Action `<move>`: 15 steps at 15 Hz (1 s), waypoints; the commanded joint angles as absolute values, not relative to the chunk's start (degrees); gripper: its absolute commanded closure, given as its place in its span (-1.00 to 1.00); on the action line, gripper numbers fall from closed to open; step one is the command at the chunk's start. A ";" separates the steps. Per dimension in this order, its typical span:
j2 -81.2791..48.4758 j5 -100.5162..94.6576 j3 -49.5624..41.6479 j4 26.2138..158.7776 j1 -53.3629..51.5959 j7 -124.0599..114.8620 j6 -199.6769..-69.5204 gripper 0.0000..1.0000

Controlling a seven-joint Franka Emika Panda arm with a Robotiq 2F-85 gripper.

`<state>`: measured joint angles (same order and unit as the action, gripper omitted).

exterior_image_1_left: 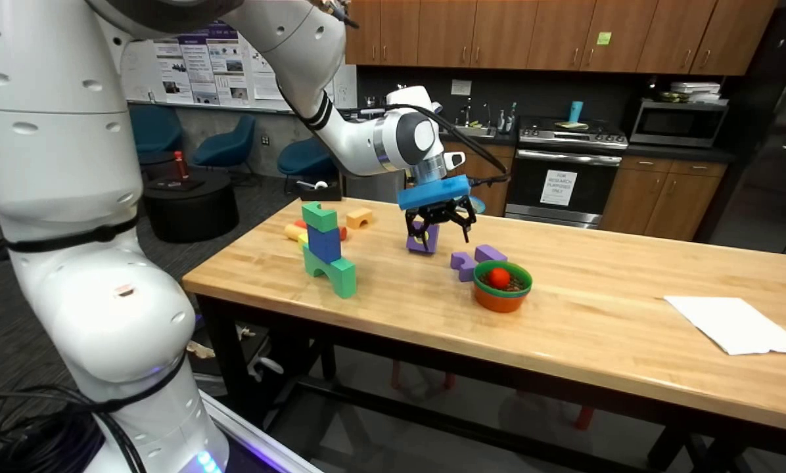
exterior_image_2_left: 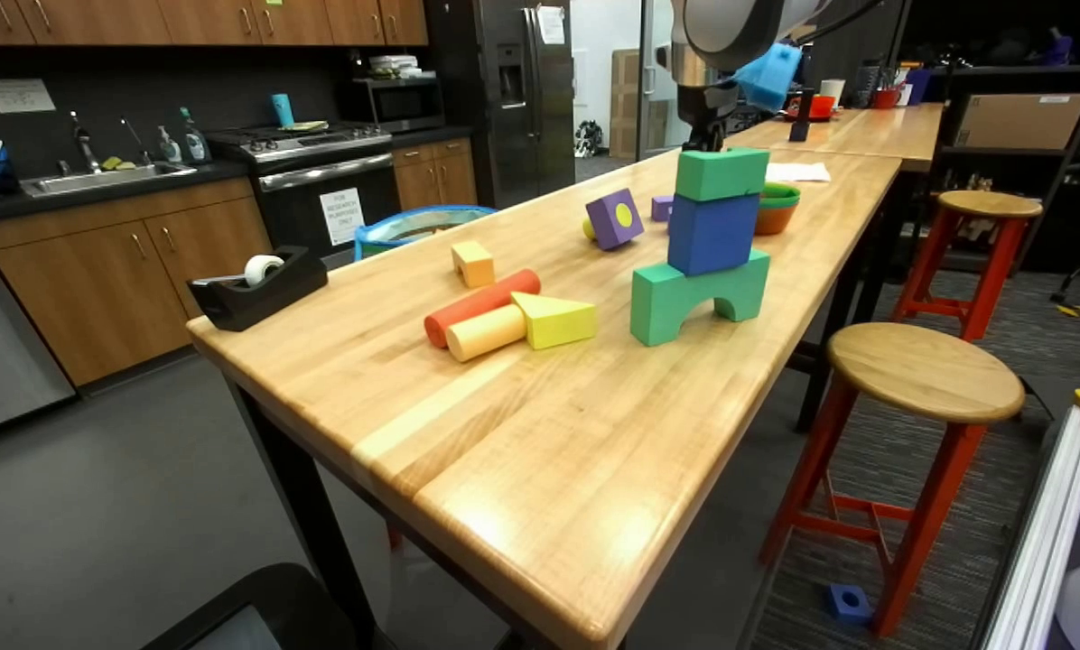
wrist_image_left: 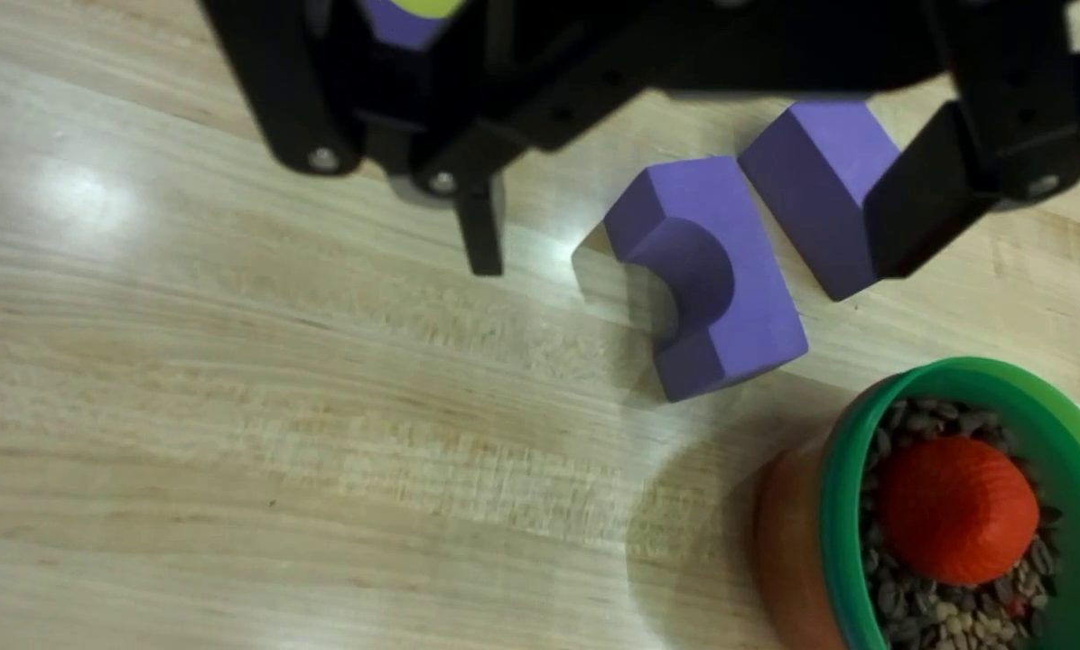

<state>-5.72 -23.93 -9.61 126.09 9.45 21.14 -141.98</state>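
Observation:
My gripper [exterior_image_1_left: 445, 238] hangs above the table with its fingers spread wide and nothing between them. In the wrist view a purple arch block [wrist_image_left: 757, 280] and a purple rectangular block [wrist_image_left: 815, 181] lie on the wood below; one fingertip [wrist_image_left: 919, 203] partly covers the latter. Beside them stands an orange pot [wrist_image_left: 793, 551] with a green rim, holding seeds and a red ball [wrist_image_left: 955, 510]. A purple cube [exterior_image_2_left: 614, 219] with a yellow disc leans tilted near a yellow piece. In an exterior view the fingertips are hidden behind a stacked green block [exterior_image_2_left: 722, 174].
The stack has a blue block [exterior_image_2_left: 712, 235] on a green arch [exterior_image_2_left: 698, 293]. Near it lie a red cylinder [exterior_image_2_left: 481, 307], an orange cylinder [exterior_image_2_left: 486, 332], a yellow wedge [exterior_image_2_left: 558, 320] and a small orange arch [exterior_image_2_left: 474, 264]. White paper [exterior_image_1_left: 735, 323] and a tape dispenser [exterior_image_2_left: 260, 287] also rest on the table.

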 commanded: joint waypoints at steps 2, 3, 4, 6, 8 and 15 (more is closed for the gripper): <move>-9.25 -18.24 -9.30 124.48 11.74 32.55 -144.83 -1.00; -9.91 -16.77 -9.20 124.21 12.28 34.70 -145.05 -1.00; -10.40 -15.53 -9.12 123.95 12.79 36.64 -145.12 -1.00; -11.22 -13.25 -9.07 123.33 13.77 40.08 -145.07 -1.00; -11.91 -11.77 -9.10 122.65 14.50 42.44 -144.77 -1.00; -13.33 -7.48 -8.61 120.40 15.59 46.70 -144.02 -1.00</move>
<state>-12.48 -9.77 -9.50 122.19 14.71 44.23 -144.71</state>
